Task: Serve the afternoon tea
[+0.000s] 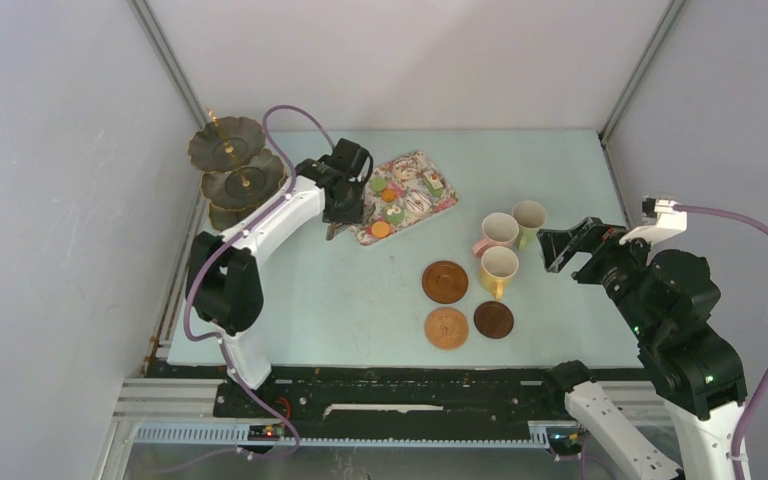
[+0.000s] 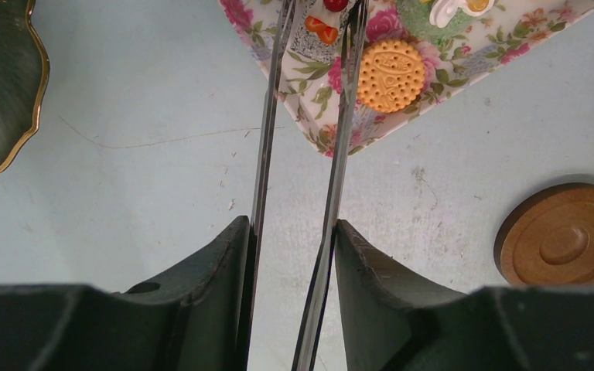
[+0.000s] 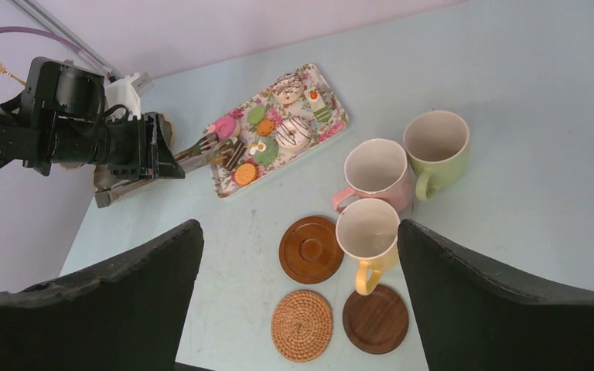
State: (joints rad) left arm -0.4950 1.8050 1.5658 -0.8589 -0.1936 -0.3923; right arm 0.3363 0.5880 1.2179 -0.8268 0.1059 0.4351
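My left gripper [image 1: 345, 205] is shut on the long metal tongs [image 2: 263, 116], its fingers [image 2: 216, 270] pressing both blades. The tong tips reach over the flowered tray's near corner and sit either side of a small cherry-topped cake [image 2: 323, 23], beside an orange biscuit macaron [image 2: 390, 75]. Several toy cakes [image 3: 290, 133] lie on the tray. The dark three-tier stand [image 1: 230, 170] is left of this gripper. The pink [image 1: 497, 232], green [image 1: 529, 217] and yellow [image 1: 499, 268] mugs stand together beside three brown coasters [image 1: 445, 281]. My right gripper [image 1: 570, 248] is open and empty, right of the mugs.
The flowered tray [image 1: 452, 200] lies at the back centre. One coaster [image 2: 564, 232] and a stand tier [image 2: 0, 85] show in the left wrist view. The woven coaster [image 3: 302, 325] and a dark one [image 3: 375, 318] lie nearest the front edge. Walls close in on three sides.
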